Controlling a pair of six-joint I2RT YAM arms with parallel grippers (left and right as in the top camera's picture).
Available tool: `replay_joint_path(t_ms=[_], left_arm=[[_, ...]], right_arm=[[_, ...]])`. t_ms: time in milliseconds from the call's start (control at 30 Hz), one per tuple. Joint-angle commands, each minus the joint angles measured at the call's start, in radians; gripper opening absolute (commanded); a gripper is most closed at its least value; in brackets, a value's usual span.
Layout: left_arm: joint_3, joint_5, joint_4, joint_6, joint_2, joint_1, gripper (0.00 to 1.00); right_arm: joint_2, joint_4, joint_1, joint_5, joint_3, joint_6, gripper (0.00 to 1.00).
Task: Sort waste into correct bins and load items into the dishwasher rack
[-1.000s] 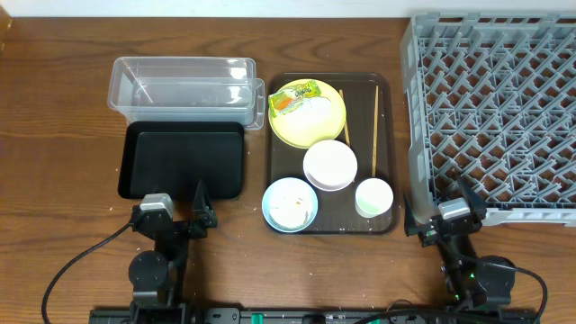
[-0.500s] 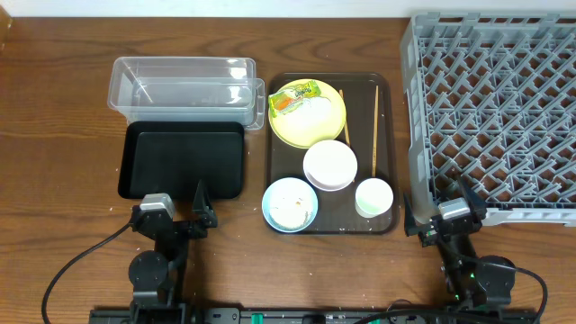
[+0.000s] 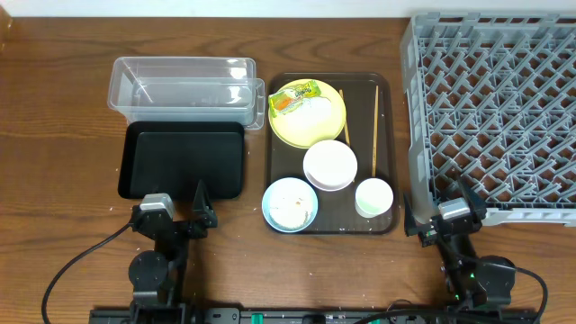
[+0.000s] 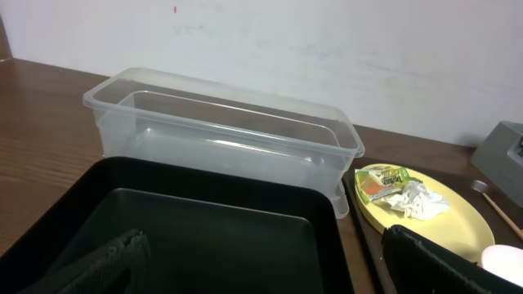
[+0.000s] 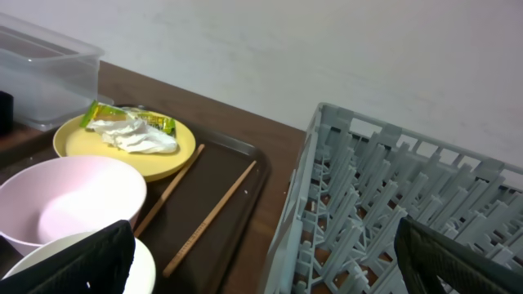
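The yellow plate (image 3: pixel 309 112) on the brown serving tray (image 3: pixel 389 90) carries the green-yellow wrapper (image 3: pixel 294 97) and crumpled white paper (image 3: pixel 317 103); both show in the left wrist view (image 4: pixel 382 181) (image 4: pixel 417 200). The white bowl (image 3: pixel 330 166), the light blue bowl (image 3: pixel 290 204) with whitish scraps, the pale cup (image 3: pixel 373 197) and two chopsticks (image 3: pixel 375 130) also lie on it. The clear tub (image 3: pixel 180 85) and black tray (image 3: pixel 183 160) sit to the left. The grey rack (image 3: pixel 504 108) stands at right. My left gripper (image 3: pixel 176 219) and right gripper (image 3: pixel 441 214) are open and empty at the front edge.
The brown serving tray lies between the bins and the rack. Cables loop outward from both arms to the front edge of the wooden table (image 3: pixel 54 135). A white wall stands behind the table.
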Motion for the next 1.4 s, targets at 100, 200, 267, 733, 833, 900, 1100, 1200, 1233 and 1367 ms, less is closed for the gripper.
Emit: replay_joint_path(t_ms=[100,200,267,733,833,900,1100,1200,1233,1367], left_arm=[[-0.013,0.004,-0.04,0.005,-0.005,0.003,0.93],[-0.013,0.004,-0.029,0.005,-0.005,0.003,0.93],[-0.005,0.015,-0.023,0.006,-0.005,0.003,0.93],[0.233,0.095,-0.022,0.006,0.218,0.002,0.93],[0.354,0.125,-0.026,0.011,0.369,0.002,0.93],[0.435,0.167,-0.033,0.034,0.475,0.002,0.93],[0.747,0.24,-0.179,0.062,0.803,-0.008,0.93],[0.926,0.24,-0.301,0.117,0.959,-0.04,0.93],[0.996,0.24,-0.35,0.143,1.017,-0.056,0.93],[1.271,0.239,-0.544,0.206,1.238,-0.113,0.93]], right_arm=[[0.0,0.027,0.01,-0.055,-0.001,0.064,0.99],[0.0,0.027,0.01,-0.073,-0.001,0.064,0.99],[0.0,0.03,0.01,-0.096,-0.001,0.064,0.99],[0.066,0.026,0.01,-0.148,0.128,0.107,0.99],[0.145,0.026,0.01,-0.159,0.191,0.106,0.99],[0.209,0.026,0.01,-0.159,0.239,0.105,0.99],[0.451,-0.003,0.01,-0.2,0.428,0.105,0.99],[0.581,-0.066,0.01,-0.212,0.541,0.105,0.99],[0.626,-0.092,0.01,-0.212,0.582,0.105,0.99],[0.799,-0.225,0.01,-0.215,0.757,0.092,0.99]])
